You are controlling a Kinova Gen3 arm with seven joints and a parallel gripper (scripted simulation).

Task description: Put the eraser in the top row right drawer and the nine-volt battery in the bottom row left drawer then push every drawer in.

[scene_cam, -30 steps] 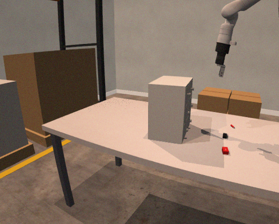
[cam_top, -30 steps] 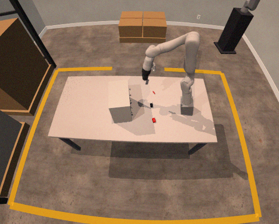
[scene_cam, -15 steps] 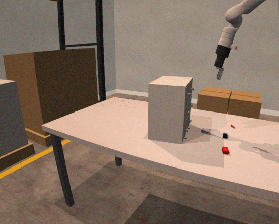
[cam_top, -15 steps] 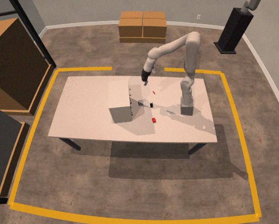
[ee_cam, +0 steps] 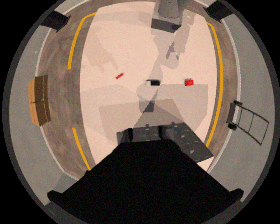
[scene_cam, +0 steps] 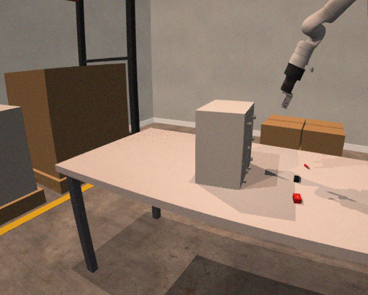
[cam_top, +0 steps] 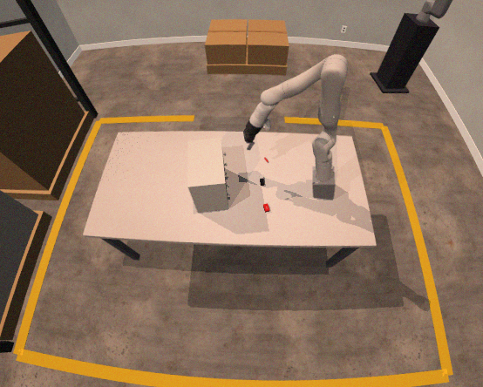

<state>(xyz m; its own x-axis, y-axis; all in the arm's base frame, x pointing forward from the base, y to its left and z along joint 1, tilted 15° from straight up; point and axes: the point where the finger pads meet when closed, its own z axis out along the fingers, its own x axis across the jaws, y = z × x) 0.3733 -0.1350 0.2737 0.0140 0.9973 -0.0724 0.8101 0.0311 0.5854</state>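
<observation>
Top view: pale, smooth, rectangular table [cam_top: 144, 187] [scene_cam: 149, 156] [ee_cam: 190, 55] on mottled brown floor [cam_top: 283, 340] [scene_cam: 133, 239], ringed by yellow tape [cam_top: 414, 209] [scene_cam: 46, 206] [ee_cam: 221, 75]; plain grey wall [cam_top: 153, 17] [scene_cam: 216, 50] behind; boxy matte chest [cam_top: 206, 163] [scene_cam: 217, 149] [ee_cam: 187, 140] standing on table, knobs along front; out in front, on table, small dark block [cam_top: 261, 180] [scene_cam: 296, 179] [ee_cam: 154, 83] between thin red stick [cam_top: 266, 159] [scene_cam: 306, 166] [ee_cam: 119, 76] and red block [cam_top: 266, 207] [scene_cam: 297, 198] [ee_cam: 189, 82]; too small to tell eraser from nine-volt battery; exterior view: flat-sided chest upright, shadows across tabletop; tan cardboard boxes [cam_top: 227, 54] [scene_cam: 282, 134] [ee_cam: 38, 95] beyond table; gripper [cam_top: 250, 145] [scene_cam: 285, 105] [ee_cam: 145, 132] tilted, above table height; wrist view: jaws spread wide, nothing pinched; dark drawer fronts with round knobs partly hidden behind black gripper body; dark block white at one end.
</observation>
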